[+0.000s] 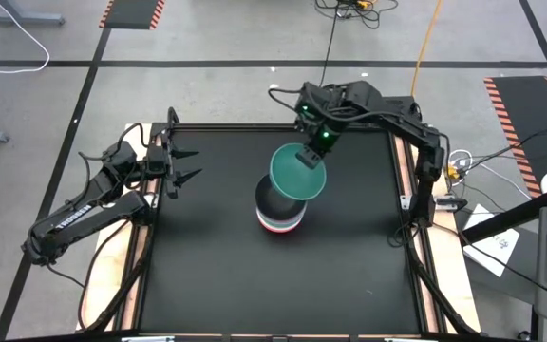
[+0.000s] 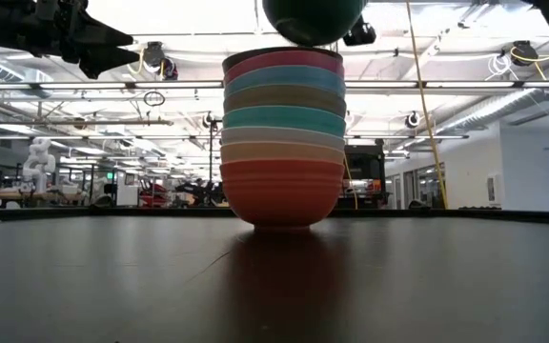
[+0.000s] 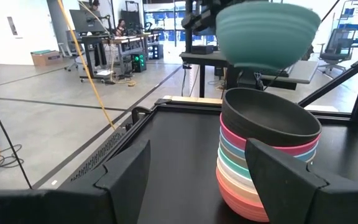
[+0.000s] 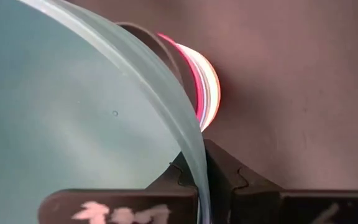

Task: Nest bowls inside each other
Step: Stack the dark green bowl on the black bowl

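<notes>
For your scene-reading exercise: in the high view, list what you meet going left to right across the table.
Left gripper, open at the left edge → stack of nested bowls → right gripper holding the teal bowl over it.

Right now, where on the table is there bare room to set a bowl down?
Bare mat lies all around the stack of bowls: the whole front and both sides. It is crowded only above the stack, where the right gripper holds the teal bowl. The left gripper, open, waits at the mat's left edge.
</notes>
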{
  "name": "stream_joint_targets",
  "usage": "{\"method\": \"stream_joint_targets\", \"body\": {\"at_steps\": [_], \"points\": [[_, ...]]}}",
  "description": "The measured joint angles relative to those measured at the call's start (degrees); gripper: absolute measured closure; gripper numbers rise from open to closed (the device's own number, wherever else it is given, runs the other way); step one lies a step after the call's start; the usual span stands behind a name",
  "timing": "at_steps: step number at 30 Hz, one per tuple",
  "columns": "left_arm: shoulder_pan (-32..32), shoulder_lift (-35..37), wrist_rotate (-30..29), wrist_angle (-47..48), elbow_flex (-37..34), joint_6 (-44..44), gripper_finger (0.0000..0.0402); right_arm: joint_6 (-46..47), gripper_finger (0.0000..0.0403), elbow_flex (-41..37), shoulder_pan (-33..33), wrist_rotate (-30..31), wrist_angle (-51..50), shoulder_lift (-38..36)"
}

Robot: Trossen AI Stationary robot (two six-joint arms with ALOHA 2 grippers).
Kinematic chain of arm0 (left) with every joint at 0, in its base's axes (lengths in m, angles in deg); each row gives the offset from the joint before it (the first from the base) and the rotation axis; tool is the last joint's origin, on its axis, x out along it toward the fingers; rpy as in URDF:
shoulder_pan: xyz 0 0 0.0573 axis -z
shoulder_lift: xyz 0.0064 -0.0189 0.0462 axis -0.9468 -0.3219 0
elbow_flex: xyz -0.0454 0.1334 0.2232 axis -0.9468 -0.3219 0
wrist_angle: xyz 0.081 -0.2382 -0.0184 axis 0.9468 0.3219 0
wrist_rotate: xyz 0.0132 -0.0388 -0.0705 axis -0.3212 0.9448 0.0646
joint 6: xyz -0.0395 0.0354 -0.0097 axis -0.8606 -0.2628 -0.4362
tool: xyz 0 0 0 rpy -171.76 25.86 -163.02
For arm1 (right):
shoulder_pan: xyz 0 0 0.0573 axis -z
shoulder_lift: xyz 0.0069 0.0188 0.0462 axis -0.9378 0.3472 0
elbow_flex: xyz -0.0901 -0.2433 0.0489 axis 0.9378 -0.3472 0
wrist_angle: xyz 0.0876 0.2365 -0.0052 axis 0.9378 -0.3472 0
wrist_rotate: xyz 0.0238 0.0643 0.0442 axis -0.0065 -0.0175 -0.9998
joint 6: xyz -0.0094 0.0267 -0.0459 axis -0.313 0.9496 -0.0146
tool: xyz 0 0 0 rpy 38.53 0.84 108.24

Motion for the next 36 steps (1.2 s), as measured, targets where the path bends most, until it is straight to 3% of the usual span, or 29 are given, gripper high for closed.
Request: {"method": "stream_joint_targets", "body": {"at_steps": [36], "points": [[0.0,0.0,1.0,0.0,0.0,-0.4,0.0135,1.0,0.0403,-0.1,-6.1,1.7,0.8,11.5]]}}
